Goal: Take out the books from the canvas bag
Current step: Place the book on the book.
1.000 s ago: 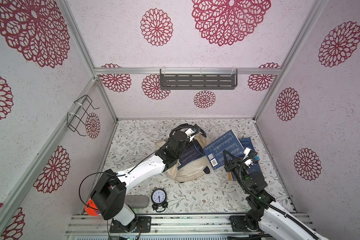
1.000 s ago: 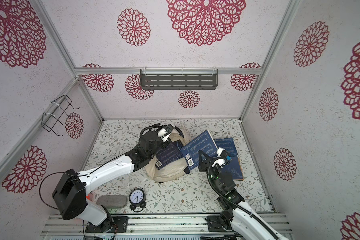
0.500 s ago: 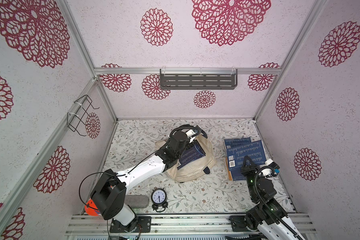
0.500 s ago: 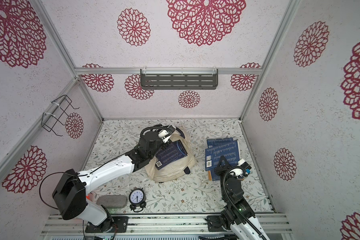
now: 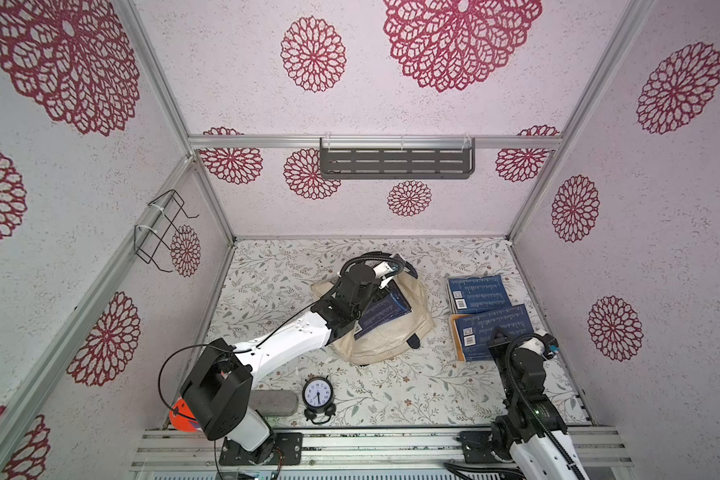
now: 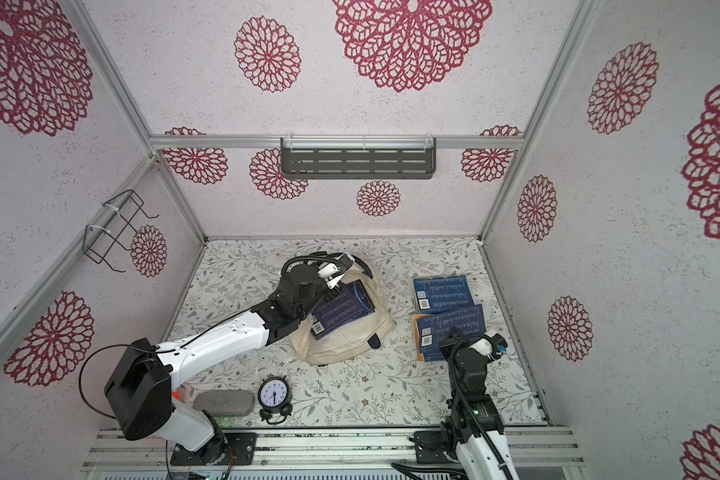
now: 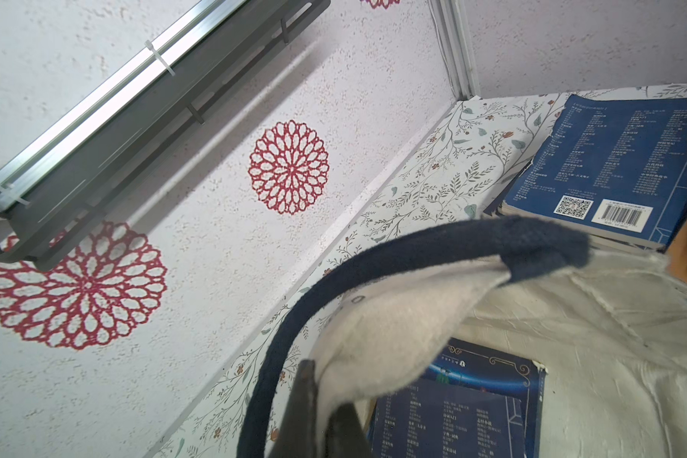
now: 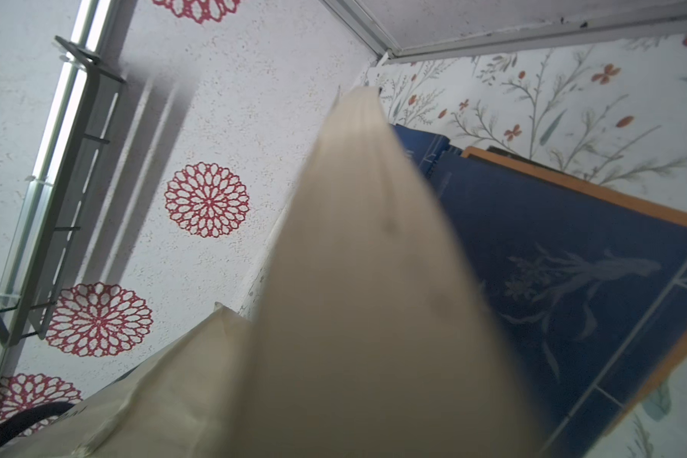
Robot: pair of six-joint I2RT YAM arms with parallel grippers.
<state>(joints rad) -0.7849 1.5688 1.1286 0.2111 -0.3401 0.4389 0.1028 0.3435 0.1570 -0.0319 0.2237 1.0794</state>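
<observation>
The cream canvas bag (image 5: 391, 340) lies slumped mid-table in both top views, and a navy book (image 5: 385, 311) shows in its mouth. My left gripper (image 7: 324, 416) is shut on the bag's cream rim beside the navy handle (image 7: 413, 253), holding the mouth up. At the right, a navy book (image 5: 476, 293) lies flat on a small stack. Nearer the front, another navy book (image 5: 495, 326) rests on an orange-tan book (image 5: 457, 338). My right gripper (image 5: 500, 337) is shut on that navy book's near edge. Its pale page edge (image 8: 357, 277) fills the right wrist view and hides the fingers.
A black alarm clock (image 5: 317, 397) and a grey felt case (image 5: 273, 403) stand near the front edge. An orange object (image 5: 179, 419) sits behind the left arm's base. A grey shelf (image 5: 395, 162) hangs on the back wall, a wire rack (image 5: 163, 228) on the left wall.
My right gripper carried the navy book from the bag's mouth rightward and lowered it, toward the front, onto the orange-tan book. The left gripper stayed shut on the bag's rim.
</observation>
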